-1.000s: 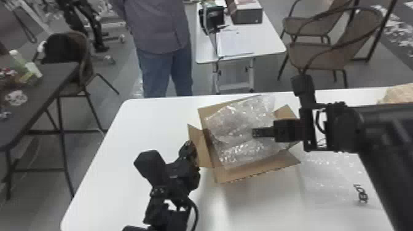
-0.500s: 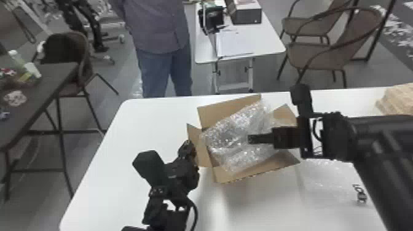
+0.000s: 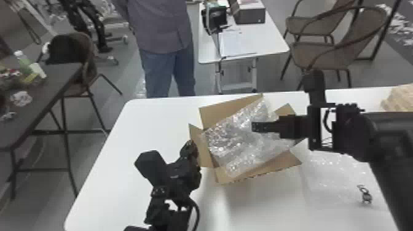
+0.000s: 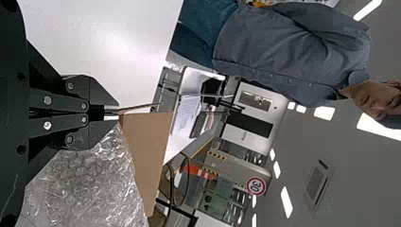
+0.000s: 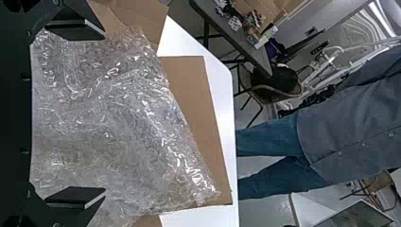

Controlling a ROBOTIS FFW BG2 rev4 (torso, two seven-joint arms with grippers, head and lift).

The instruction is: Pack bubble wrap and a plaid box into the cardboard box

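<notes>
My left tool [image 3: 192, 151] pinches left flap of open brown cardboard box [image 3: 215, 118] on white worktop [image 3: 147, 123]. My right tool [image 3: 255, 127] gapes wide over clear bubble wrap [image 3: 229, 138] filling box.

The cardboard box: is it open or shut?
Open. The cardboard box has its flaps spread outward, with bubble wrap across the opening.

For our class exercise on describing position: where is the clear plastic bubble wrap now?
In the head view, just right of centre, the bubble wrap lies across the open brown cardboard box, beneath the right gripper.
</notes>
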